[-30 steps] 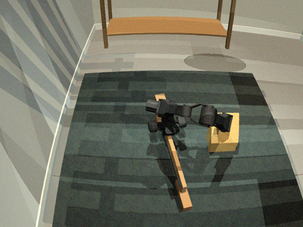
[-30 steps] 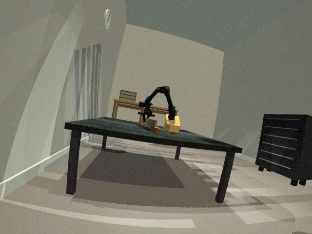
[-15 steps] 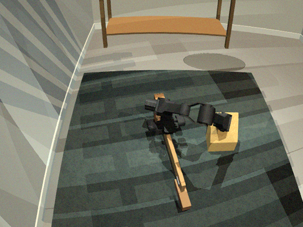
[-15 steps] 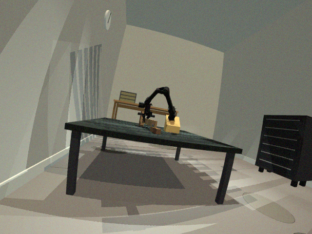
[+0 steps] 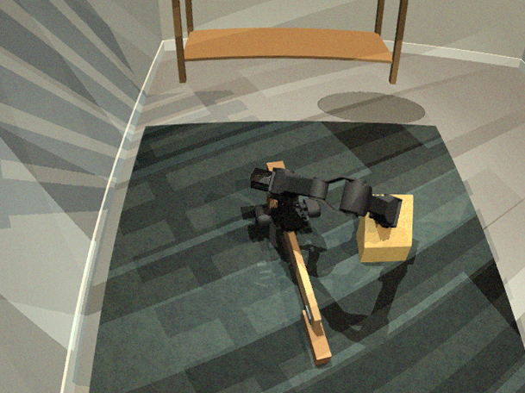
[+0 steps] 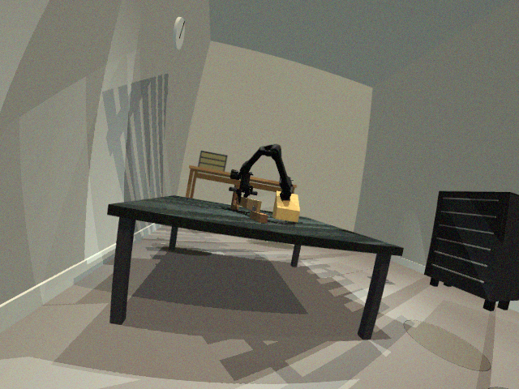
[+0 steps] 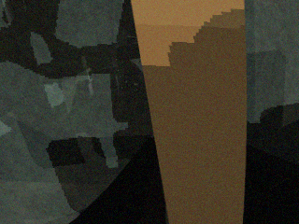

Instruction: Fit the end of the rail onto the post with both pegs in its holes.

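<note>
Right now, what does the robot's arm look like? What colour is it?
The arm is black and dark grey all over, made of chunky rounded segments joined by fat cylinder-shaped joints. A thin dark cable loops between two segments near the elbow. It stands on a yellow-tan block. The hand is black too, small and boxy; its fingers are too dark to make out. No markings show.
</note>
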Action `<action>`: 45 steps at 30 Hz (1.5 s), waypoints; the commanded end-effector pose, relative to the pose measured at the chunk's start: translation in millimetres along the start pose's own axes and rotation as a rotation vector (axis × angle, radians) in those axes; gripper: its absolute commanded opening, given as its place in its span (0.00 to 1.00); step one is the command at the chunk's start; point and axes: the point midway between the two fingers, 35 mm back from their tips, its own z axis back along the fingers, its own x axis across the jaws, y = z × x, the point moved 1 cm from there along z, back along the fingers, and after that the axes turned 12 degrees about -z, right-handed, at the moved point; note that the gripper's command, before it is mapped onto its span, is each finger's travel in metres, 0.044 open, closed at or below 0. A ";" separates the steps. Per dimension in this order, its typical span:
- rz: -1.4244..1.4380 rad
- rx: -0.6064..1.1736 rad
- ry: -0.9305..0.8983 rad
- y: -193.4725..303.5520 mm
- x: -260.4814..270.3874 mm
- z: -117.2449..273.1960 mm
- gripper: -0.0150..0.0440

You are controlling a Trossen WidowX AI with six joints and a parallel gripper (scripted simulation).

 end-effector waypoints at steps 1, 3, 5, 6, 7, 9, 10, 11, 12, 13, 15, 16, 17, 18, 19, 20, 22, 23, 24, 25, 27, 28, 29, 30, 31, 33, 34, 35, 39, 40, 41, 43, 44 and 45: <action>0.002 0.002 0.002 1.9 -0.7 0.4 0.25; 0.002 0.002 0.002 2.5 -0.9 0.5 0.25; 0.002 0.002 0.002 3.1 -1.0 0.6 0.25; 0.002 0.002 0.002 3.4 -1.1 0.7 0.25; 0.002 0.002 0.002 3.7 -1.1 0.8 0.25; 0.002 0.002 0.002 4.3 -1.3 0.9 0.25; 0.002 0.002 0.002 4.6 -1.3 1.0 0.25; 0.002 0.002 0.002 4.9 -1.4 1.1 0.25; 0.003 0.002 0.002 5.2 -1.5 1.2 0.25; 0.003 0.002 0.002 5.5 -1.5 1.2 0.25; 0.003 0.002 0.002 6.2 -1.7 1.4 0.25; 0.003 0.002 0.002 6.5 -1.7 1.4 0.25; 0.003 0.002 0.002 6.8 -1.8 1.4 0.25; 0.003 0.002 0.002 7.1 -1.9 1.4 0.25; 0.003 0.002 0.002 7.4 -1.9 1.4 0.25; 0.003 0.002 0.002 7.8 -2.0 1.4 0.25; 0.003 0.002 0.002 8.4 -2.1 1.4 0.25; 0.003 0.002 0.002 8.7 -2.2 1.3 0.25; 0.003 0.002 0.002 9.0 -2.3 1.3 0.25; 0.003 0.002 0.002 9.3 -2.3 1.2 0.25; 0.003 0.002 0.002 10.0 -2.5 1.1 0.25; 0.003 0.002 0.002 10.3 -2.6 1.0 0.25; 0.003 0.002 0.002 10.6 -2.6 1.0 0.25; 0.003 0.002 0.002 10.9 -2.7 0.9 0.25; 0.003 0.002 0.002 11.2 -2.8 0.9 0.25; 0.003 0.002 0.002 11.8 -2.9 0.8 0.25; 0.003 0.002 0.002 12.1 -3.0 0.8 0.25; 0.003 0.002 0.002 12.4 -3.0 0.8 0.25; 0.003 0.002 0.002 13.6 -3.3 0.9 0.25; 0.003 0.002 0.002 13.9 -3.3 1.0 0.25; 0.003 0.002 0.002 14.2 -3.4 1.0 0.25; 0.003 0.002 0.002 14.8 -3.5 1.1 0.25; 0.003 0.002 0.002 15.1 -3.6 1.2 0.25; 0.003 0.002 0.002 15.4 -3.7 1.3 0.25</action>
